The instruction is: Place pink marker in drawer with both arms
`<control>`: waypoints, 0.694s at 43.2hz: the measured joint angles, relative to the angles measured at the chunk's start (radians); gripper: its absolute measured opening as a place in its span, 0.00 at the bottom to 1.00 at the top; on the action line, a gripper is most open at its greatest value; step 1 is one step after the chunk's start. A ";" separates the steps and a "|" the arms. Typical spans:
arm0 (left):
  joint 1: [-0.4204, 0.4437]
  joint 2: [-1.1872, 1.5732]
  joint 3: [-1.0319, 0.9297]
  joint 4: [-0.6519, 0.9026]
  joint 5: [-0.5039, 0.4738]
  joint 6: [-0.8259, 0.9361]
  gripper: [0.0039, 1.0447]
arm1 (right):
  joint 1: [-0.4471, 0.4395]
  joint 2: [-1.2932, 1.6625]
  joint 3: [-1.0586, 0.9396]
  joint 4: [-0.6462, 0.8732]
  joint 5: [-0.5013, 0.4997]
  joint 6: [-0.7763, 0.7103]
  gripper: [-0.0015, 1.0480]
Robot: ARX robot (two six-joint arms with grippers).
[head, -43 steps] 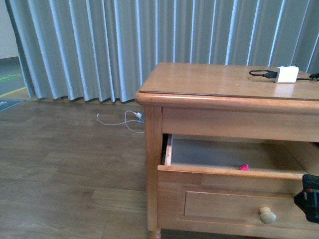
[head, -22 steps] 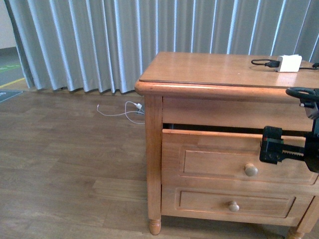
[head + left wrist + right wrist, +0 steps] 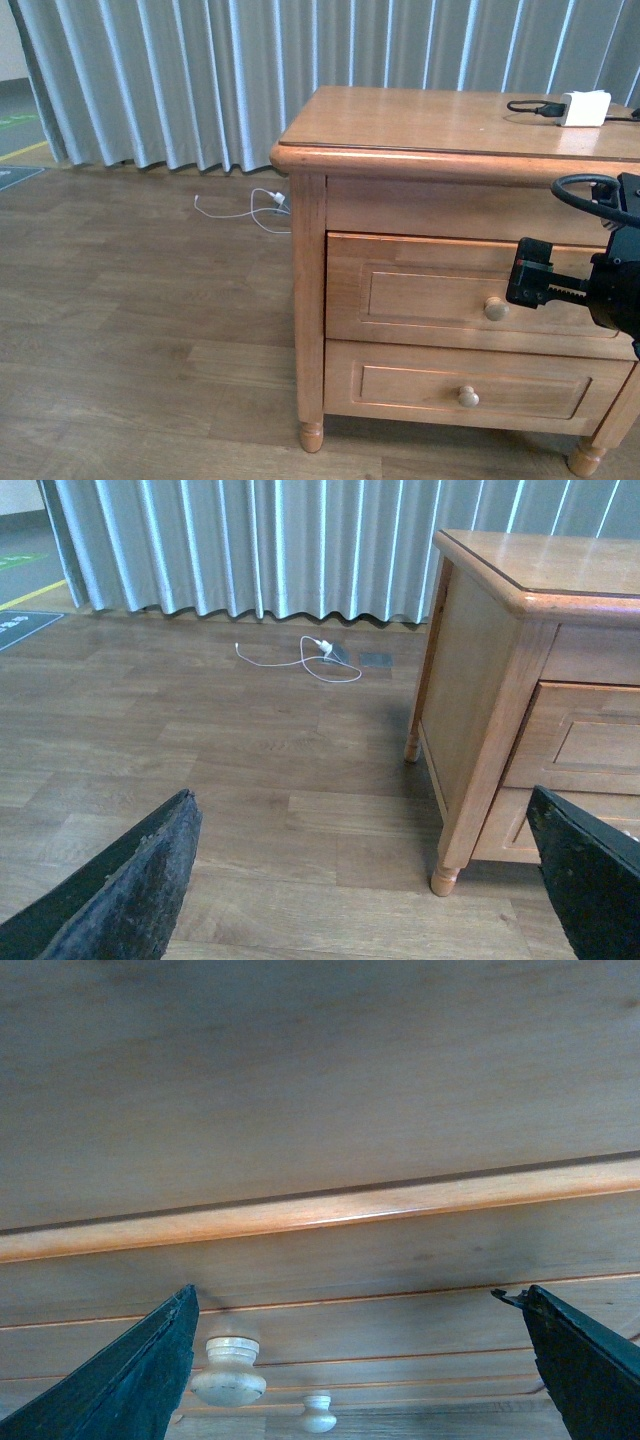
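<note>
— Where was the drawer (image 3: 470, 290)?

— Pushed flush into the wooden cabinet (image 3: 308, 300), its front level with the shallower drawer (image 3: 470, 378) below. Its pale knob (image 3: 496, 309) sat just beside the right claw (image 3: 528, 272), which hung in front of the panel.

— And the pink marker?

— Out of sight in every view; I couldn't tell where it lay.

— Was the right claw gripping anything?

— No. Its wrist camera showed both fingers (image 3: 130, 1380) spread wide, with nothing between them but the drawer front and the knob (image 3: 229, 1370) close to one finger.

— The left claw?

— Also spread apart, held over the wooden floor (image 3: 250, 780) well to the side of the cabinet. Only its two finger tips (image 3: 130, 890) showed.

— Anything on the worktop (image 3: 420, 118)?

— A white charger block (image 3: 584, 107) with a black cable (image 3: 530, 106), near the far right.
</note>
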 joint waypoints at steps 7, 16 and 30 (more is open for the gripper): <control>0.000 0.000 0.000 0.000 0.000 0.000 0.94 | 0.002 0.018 0.012 0.014 0.012 0.003 0.92; 0.000 0.000 0.000 0.000 0.000 0.000 0.94 | 0.008 0.020 0.026 0.004 0.025 0.010 0.92; 0.000 0.000 0.000 0.000 0.000 0.000 0.94 | 0.009 -0.033 0.008 -0.077 0.019 0.010 0.92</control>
